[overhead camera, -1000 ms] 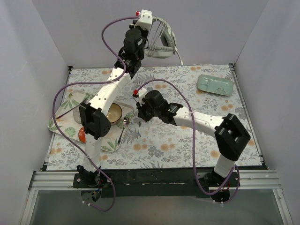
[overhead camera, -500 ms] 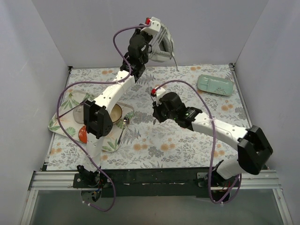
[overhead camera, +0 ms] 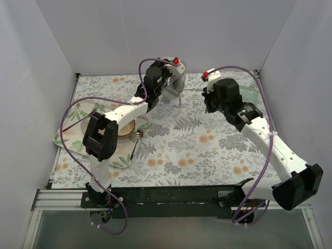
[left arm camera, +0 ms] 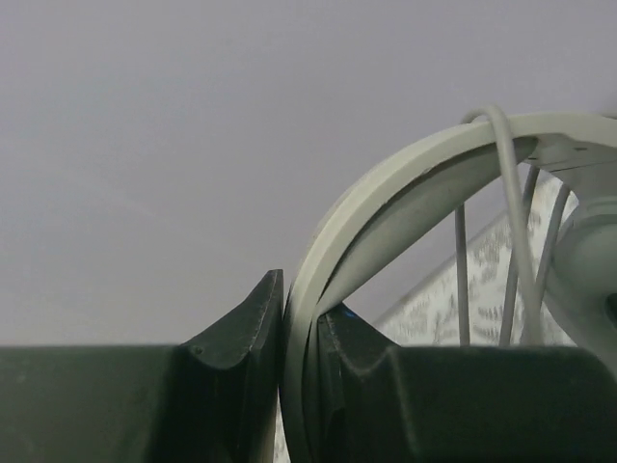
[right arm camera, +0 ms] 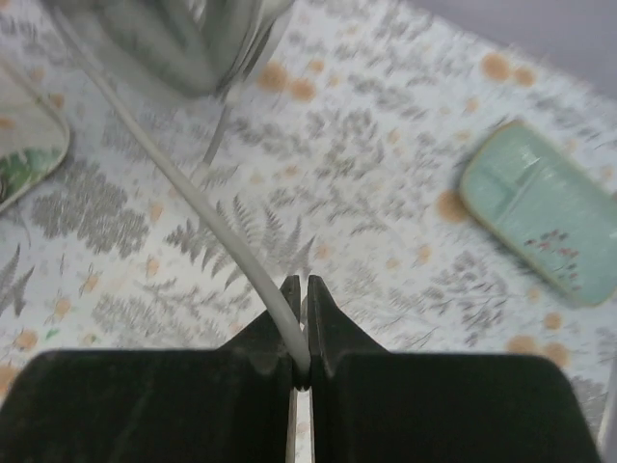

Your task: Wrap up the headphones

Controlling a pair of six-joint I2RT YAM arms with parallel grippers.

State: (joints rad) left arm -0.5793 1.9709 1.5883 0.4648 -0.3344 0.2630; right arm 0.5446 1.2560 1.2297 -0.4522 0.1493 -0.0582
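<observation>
The white-and-grey headphones [overhead camera: 179, 84] hang at the back middle of the table, held by the headband [left arm camera: 405, 193]. My left gripper [overhead camera: 167, 78] is shut on that headband [left arm camera: 301, 318]. Several turns of the thin grey cable [left arm camera: 516, 222] run across beside one earcup [left arm camera: 590, 280]. My right gripper [overhead camera: 208, 96] is to the right of the headphones and shut on the cable [right arm camera: 193, 193], which is pinched between its jaws [right arm camera: 301, 289]. The cable runs taut from there to the earcups [right arm camera: 174, 39].
The mint-green case [right arm camera: 540, 227] lies at the back right, partly behind my right arm in the top view [overhead camera: 250, 94]. A leaf-patterned tray [overhead camera: 70, 132] at the left holds a bowl [overhead camera: 126, 126], a fork [overhead camera: 136, 146] and a red thing [overhead camera: 91, 149]. The walls stand close behind.
My left arm lowered the headphones from high against the back wall toward the table. My right arm swung from the table's middle to the back right and now holds the cable.
</observation>
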